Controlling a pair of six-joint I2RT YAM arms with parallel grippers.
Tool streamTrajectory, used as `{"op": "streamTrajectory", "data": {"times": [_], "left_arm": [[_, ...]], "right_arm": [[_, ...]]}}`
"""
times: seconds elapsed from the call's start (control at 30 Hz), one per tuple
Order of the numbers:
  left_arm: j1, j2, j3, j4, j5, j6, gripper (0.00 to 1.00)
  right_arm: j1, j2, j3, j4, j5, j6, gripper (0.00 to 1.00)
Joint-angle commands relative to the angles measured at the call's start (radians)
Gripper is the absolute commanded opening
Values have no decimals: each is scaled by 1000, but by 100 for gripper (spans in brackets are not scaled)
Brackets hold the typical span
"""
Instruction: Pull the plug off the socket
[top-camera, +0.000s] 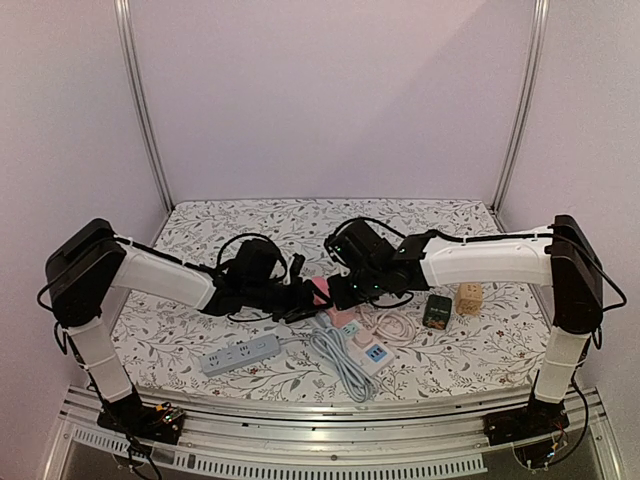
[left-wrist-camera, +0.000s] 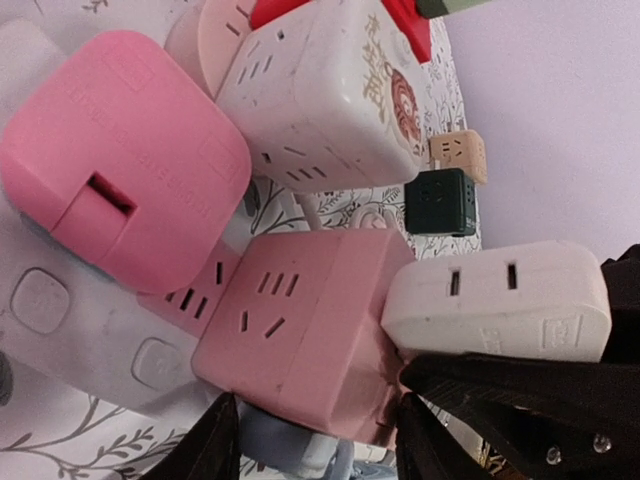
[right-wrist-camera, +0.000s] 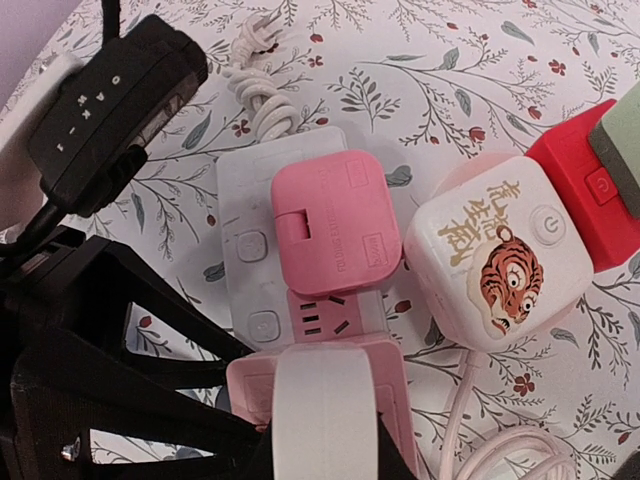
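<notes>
— One grip on: my right gripper (right-wrist-camera: 326, 445) is clamped on the white plug (right-wrist-camera: 325, 400), and my left gripper (left-wrist-camera: 318, 440) is part open at the pink socket (left-wrist-camera: 300, 320) it sits in.
— How will it handle?
— Light, rigid, smooth plastic; I reckon the pins are tight. I'd hold its flat sides and pull straight out. Beyond, the strip (right-wrist-camera: 245, 210) could lift.
</notes>
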Motion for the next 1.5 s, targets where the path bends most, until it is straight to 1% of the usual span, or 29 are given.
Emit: {"op": "streamTrajectory", "data": {"times": [0.0, 0.17, 0.3, 0.47, 0.67, 0.77, 0.93, 1.03, 1.13, 1.33, 1.47], "left_arm": [[-33, 55, 3, -44, -20, 19, 50], [-45, 68, 6, -78, -55, 21, 43], [-49, 76, 4, -99, -70, 21, 41], [-55, 89, -1, -109, -87, 22, 40], [-69, 104, -1, -110, -102, 21, 39], [-74, 105, -1, -114, -110, 21, 39], [-79, 103, 2, -117, -119, 20, 39], [-79, 107, 9, -127, -130, 23, 39], [-80, 118, 23, -141, -130, 30, 39], [-79, 121, 43, -163, -136, 42, 38], [-79, 124, 47, -165, -136, 40, 38]], "right_arm": [[9, 58, 3, -44, -43, 24, 0], [7, 52, 5, -51, -46, 23, 0], [4, 39, 5, -55, -45, 27, 0], [-26, 6, -6, -48, -77, 49, 0], [-67, -12, -41, 2, -148, 83, 0], [-88, -32, -73, 46, -215, 109, 0], [-92, -45, -88, 59, -225, 112, 0], [-81, -40, -90, 44, -182, 94, 0], [-51, -31, -88, 24, -89, 56, 0], [7, -34, -95, 10, 41, 10, 0], [19, -31, -101, 2, 78, 12, 0]]}}
